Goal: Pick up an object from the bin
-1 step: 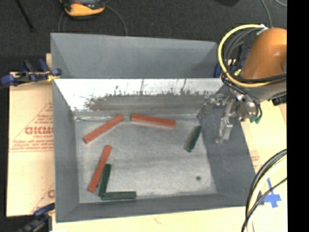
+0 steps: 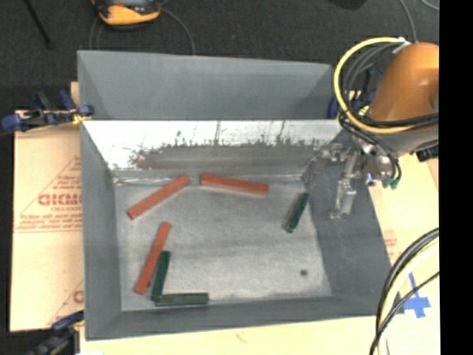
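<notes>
Gripper (image 2: 339,200) hangs over the right sloped wall of the bin (image 2: 222,95), just off the floor's right edge. It holds nothing. Can't tell from this angle whether it's spread or pressed together.

Nearest thing is a short dark green stick (image 2: 296,213) on the floor, just beside the gripper, to its left in the view and a touch lower. Its long axis is steep, top end leaning right toward the wall and bottom end left. My call: that's the target, and the grip should go across the narrow width, so the wrist would need to line up with that tilt.

Room: the stick lies close to the foot of the right wall, so clearance is tight on that side. It's open floor to the stick's left and below, nothing touching it.

Other things lie well apart:
- orange stick (image 2: 233,185) near the back wall
- another orange stick (image 2: 157,197) angled at the left
- a third orange stick (image 2: 153,257) lower left, alongside a green pair (image 2: 171,291) forming an L

Risk, as I judge it: clipping the wall on the way down.
</notes>
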`<state>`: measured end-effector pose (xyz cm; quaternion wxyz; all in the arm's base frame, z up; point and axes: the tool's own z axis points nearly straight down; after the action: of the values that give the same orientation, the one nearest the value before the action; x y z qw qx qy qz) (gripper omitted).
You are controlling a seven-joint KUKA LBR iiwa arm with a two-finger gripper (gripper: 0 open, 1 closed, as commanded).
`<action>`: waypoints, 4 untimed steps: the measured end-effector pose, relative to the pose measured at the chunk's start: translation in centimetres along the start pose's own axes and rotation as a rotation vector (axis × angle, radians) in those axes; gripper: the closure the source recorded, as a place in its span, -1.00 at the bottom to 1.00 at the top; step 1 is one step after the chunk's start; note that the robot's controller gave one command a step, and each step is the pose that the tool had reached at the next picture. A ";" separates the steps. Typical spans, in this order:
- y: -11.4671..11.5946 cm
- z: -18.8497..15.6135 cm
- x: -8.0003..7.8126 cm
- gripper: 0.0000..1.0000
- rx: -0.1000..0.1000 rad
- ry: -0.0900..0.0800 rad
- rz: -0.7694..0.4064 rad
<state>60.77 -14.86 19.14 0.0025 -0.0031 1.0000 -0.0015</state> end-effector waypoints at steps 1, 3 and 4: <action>0.4 5.5 -2.1 -1.00 0.001 -0.007 -0.026; 1.1 11.9 1.9 1.00 0.000 -0.007 -0.803; 1.1 11.9 1.9 1.00 0.000 -0.007 -0.803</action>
<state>58.90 -13.79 7.26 0.0050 -0.3936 0.9193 -0.0024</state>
